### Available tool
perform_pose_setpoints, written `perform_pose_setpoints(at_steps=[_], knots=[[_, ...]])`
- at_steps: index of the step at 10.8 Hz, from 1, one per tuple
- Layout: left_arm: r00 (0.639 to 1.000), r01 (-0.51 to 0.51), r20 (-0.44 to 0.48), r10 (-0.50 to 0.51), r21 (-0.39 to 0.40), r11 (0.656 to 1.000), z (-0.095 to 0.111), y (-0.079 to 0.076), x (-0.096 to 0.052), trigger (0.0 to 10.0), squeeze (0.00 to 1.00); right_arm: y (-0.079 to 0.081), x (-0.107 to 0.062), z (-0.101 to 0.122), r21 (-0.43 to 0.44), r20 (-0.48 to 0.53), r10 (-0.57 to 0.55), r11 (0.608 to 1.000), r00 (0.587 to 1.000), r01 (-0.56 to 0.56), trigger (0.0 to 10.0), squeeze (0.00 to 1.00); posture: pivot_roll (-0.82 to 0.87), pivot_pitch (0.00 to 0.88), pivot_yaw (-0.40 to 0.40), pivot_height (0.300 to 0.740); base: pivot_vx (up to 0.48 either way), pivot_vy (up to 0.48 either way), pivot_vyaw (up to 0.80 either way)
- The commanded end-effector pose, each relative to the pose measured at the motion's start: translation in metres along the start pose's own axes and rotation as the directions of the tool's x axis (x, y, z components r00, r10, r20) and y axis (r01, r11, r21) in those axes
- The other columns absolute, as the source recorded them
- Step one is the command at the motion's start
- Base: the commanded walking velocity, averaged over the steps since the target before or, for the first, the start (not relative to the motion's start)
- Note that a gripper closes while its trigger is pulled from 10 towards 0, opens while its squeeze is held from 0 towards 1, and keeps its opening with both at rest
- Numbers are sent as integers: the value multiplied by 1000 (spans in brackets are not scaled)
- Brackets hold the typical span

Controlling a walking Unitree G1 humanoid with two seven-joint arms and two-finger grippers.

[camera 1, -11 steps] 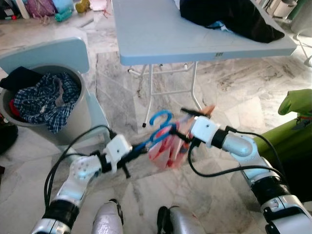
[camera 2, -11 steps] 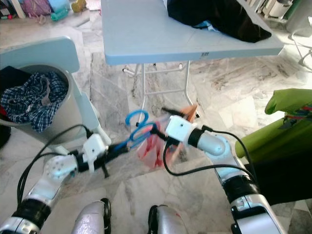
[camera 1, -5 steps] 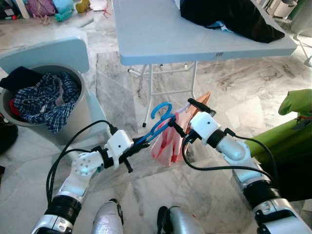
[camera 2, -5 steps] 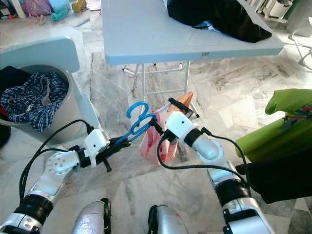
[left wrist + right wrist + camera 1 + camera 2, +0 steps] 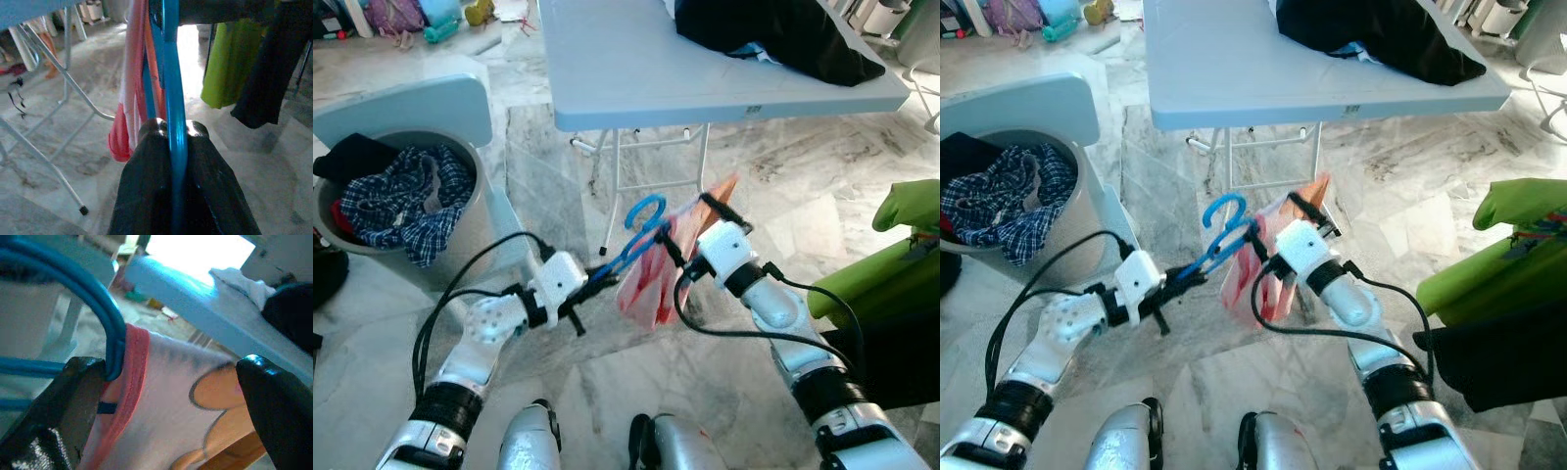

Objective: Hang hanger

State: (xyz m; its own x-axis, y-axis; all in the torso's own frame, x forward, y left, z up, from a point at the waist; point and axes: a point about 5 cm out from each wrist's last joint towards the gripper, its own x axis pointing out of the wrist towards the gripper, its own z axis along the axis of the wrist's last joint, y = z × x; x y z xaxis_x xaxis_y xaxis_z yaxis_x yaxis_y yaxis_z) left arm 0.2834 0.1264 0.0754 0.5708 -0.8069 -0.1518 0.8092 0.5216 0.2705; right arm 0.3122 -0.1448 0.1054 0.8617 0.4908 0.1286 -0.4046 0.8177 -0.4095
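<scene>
Left hand (image 5: 178,142) clamping hanger (image 5: 636,235), garment (image 5: 651,279) draped

Head stereo pair downward; wrist cameras close — shared blue hanger (image 5: 639,235).

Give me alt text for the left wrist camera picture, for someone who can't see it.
The left claw is shut on a blue hanger carrying a pink garment, seen close up. Behind are folding table legs on marble floor and hanging green clothing.

Blue hanger (image 5: 641,235) with pink garment (image 5: 651,279) raised slightly; right gripper (image 5: 680,257) shifted closer to left gripper (image 5: 597,284)
</scene>
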Motion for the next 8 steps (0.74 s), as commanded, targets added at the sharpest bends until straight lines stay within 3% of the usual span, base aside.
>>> perform_pose_setpoints(at_steps=[1,2,3,4,5,6,7,8], knots=[[997,3,-75,-5,-21,1000,-21,-5,-22,0,0,-66,-30,-12,128,-69,-328,934,942,335,10000,1000,17,158,-70,740,0,0,0],[997,5,-77,-6,-16,1000,-21,-5,-22,0,0,-56,-27,-10,162,-50,-205,964,978,210,10000,1000,16,158,-68,740,0,0,0],[996,19,-81,-19,-12,1000,-21,-5,-21,0,0,-46,-26,-6,107,-48,36,994,998,-30,10000,969,16,158,-68,740,0,0,0],[996,27,-86,-27,-12,1000,-21,-5,-20,0,0,-47,-31,-6,43,-75,189,982,979,-186,10000,898,13,156,-66,740,0,0,0],[995,33,-89,-34,-12,999,-22,-6,-21,0,0,-50,-41,-7,-41,-137,360,929,923,-369,10000,753,12,155,-70,740,0,0,0],[996,31,-88,-32,-13,999,-22,-7,-21,0,0,-53,-46,-10,-86,-183,405,901,896,-425,10000,737,12,157,-74,740,0,0,0],[996,29,-85,-30,-14,999,-22,-8,-21,0,0,-57,-50,-12,-91,-212,414,894,885,-439,10000,655,13,156,-77,740,0,0,0],[997,22,-77,-23,-12,1000,-22,-8,-20,0,0,-57,-56,-19,-61,-254,410,897,876,-437,10000,635,12,155,-78,740,0,0,0]])
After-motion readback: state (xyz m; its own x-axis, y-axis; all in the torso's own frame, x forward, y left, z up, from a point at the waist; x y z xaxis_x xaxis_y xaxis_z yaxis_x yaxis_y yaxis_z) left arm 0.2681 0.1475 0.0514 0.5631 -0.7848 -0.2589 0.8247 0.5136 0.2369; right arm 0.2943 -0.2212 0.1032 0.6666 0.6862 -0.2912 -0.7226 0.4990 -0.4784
